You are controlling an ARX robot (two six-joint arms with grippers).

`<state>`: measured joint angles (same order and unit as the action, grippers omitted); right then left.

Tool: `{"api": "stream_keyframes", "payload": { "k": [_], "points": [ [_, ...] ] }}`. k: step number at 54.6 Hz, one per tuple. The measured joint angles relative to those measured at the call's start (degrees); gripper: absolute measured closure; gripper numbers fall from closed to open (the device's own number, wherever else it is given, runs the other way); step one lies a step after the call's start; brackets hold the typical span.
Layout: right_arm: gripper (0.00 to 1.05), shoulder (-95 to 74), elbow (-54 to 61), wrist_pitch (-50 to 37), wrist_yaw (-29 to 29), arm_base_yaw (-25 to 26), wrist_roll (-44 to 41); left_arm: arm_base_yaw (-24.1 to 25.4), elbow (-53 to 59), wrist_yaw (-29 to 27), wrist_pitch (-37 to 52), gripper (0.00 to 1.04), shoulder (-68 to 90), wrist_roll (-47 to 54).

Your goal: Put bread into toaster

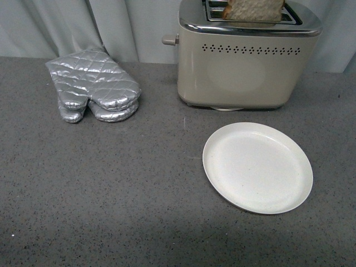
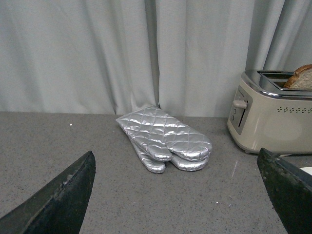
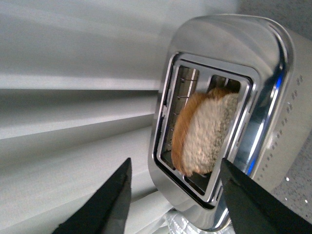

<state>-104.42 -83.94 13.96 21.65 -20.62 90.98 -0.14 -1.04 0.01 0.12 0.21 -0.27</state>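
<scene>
The beige toaster [image 1: 240,67] with a chrome top stands at the back right of the counter. The bread [image 1: 253,10] stands in one of its slots, its upper part sticking out. In the right wrist view the bread [image 3: 204,132] leans in the slot of the toaster [image 3: 263,97], and my right gripper [image 3: 175,195] hovers above it, open, with the slice loose between and beyond its black fingers. My left gripper [image 2: 180,195] is open low over the counter, with the toaster [image 2: 270,117] and the bread [image 2: 300,78] far off to its side. Neither arm shows in the front view.
A round white plate [image 1: 257,167] lies in front of the toaster. Silver quilted oven mitts [image 1: 93,84] lie at the back left, also ahead of the left gripper as the mitts [image 2: 165,139]. A grey curtain hangs behind the speckled grey counter [image 1: 111,194].
</scene>
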Motion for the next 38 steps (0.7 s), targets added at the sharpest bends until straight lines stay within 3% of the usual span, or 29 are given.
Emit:
{"api": "stream_keyframes", "payload": {
  "k": [3,13,21,32,38],
  "points": [
    [0.35,1.01,0.02,-2.23,0.13,0.26,-3.98,0.0,0.0,0.0,0.0,0.07,0.0,0.0],
    [0.08,7.5,4.35,-10.32,2.4,0.37,-18.97,0.0,0.0,0.0,0.0,0.07,0.0,0.0],
    [0.1,13.97,10.84,-17.9,3.58,-0.09,-34.82,0.0,0.0,0.0,0.0,0.07,0.0,0.0],
    [0.1,26.6,31.1,-32.02,4.48,-0.52,-77.07,0.0,0.0,-0.02,0.0,0.07,0.0,0.0],
    [0.1,35.26,40.39,-31.85,1.2,0.96,-87.21,0.0,0.0,0.0,0.0,0.07,0.0,0.0]
  ]
}}
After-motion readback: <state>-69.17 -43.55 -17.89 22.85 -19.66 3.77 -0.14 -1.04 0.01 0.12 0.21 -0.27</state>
